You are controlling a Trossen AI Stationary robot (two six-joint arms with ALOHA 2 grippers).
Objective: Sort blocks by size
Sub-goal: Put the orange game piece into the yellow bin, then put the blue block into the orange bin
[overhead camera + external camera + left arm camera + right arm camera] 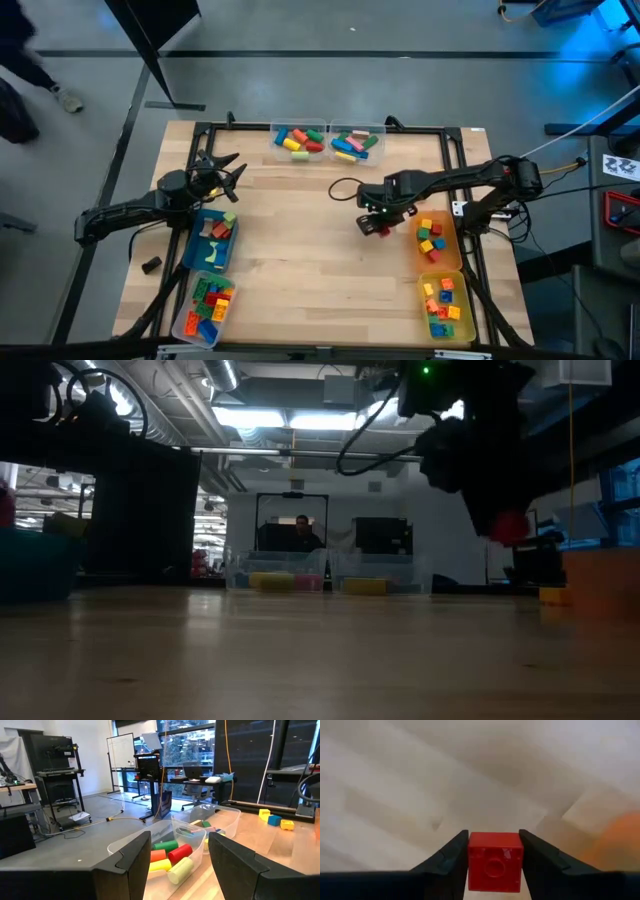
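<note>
- Blocks, one red block: clamped between the right gripper fingers, lifted off the table, beside the orange bin.
- Advice: carry level, release low inside the matching bin.
- Left gripper: jaws apart, empty, waiting near the blue bin.

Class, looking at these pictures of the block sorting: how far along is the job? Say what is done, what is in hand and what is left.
Done: blocks fill the six bins; the clear bins hold the long ones. In hand: the right gripper holds a small red block above the table, beside the orange bin. Left: dropping it in a bin; other loose blocks, yellow and blue, show on the table. The left gripper waits open.
</note>
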